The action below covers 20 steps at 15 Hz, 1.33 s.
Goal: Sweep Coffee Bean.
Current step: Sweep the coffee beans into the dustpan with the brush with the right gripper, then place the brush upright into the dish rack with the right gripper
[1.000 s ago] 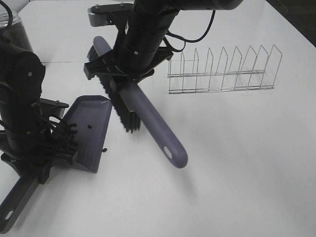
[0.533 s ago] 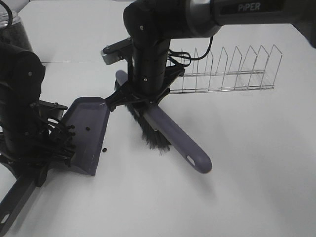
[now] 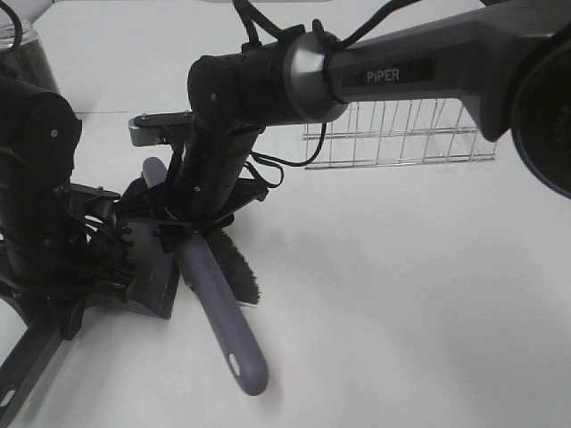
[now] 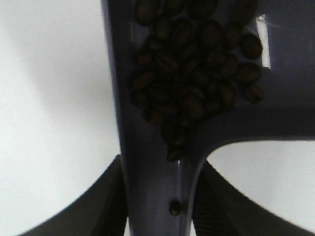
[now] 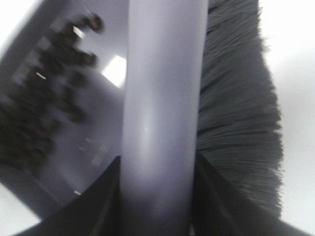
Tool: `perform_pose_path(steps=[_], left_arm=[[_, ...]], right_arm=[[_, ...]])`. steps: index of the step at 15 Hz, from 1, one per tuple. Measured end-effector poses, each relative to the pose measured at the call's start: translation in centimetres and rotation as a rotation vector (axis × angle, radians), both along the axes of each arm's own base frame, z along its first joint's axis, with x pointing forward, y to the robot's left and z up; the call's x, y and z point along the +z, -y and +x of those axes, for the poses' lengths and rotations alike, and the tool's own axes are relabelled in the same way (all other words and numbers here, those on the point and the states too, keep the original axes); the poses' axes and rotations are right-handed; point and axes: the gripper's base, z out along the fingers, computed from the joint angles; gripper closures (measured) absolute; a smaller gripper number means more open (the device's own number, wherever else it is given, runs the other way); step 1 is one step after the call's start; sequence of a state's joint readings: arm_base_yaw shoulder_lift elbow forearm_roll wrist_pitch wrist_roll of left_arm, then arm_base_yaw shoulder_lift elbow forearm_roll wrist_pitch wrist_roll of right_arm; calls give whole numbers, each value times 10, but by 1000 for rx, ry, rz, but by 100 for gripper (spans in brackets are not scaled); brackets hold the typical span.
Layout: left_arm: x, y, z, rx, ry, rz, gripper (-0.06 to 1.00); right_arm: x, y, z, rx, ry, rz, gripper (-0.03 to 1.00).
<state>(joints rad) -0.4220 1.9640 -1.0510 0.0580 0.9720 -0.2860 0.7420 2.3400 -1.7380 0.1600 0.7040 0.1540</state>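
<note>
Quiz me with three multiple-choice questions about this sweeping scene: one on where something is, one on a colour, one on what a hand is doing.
1. Where do the coffee beans lie?
A on the floor; B in the dustpan; C in a cup.
2. What colour is the handle of the brush?
A greyish purple; B red; C green.
3. What is the right hand doing?
A hanging open; B gripping a cloth; C shut on the brush.
Answers: 1 B, the left wrist view shows them heaped in the pan; 2 A, the high view shows that colour; 3 C, it clamps the handle from both sides.
</note>
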Motion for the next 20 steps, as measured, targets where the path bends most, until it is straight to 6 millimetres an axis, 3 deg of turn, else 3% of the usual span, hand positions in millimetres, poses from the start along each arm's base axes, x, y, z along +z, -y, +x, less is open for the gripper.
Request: perform_pose_path(steps=[4, 7, 12, 17, 20], left_arm=[[0, 1, 0, 9, -4, -6, 63], [0, 1, 0, 9, -4, -6, 63], [0, 1, 0, 3, -5, -11, 63], [0, 1, -1, 2, -6, -13, 63], [0, 1, 0, 7, -6, -15, 63]], right_arm=[[4, -10, -2, -17, -34, 125, 60], [19, -7, 4, -25, -32, 202, 60], [57, 28, 30, -83, 10, 267, 60], [109, 62, 39, -90, 95, 265, 60], [129, 78, 37, -55, 134, 198, 60]])
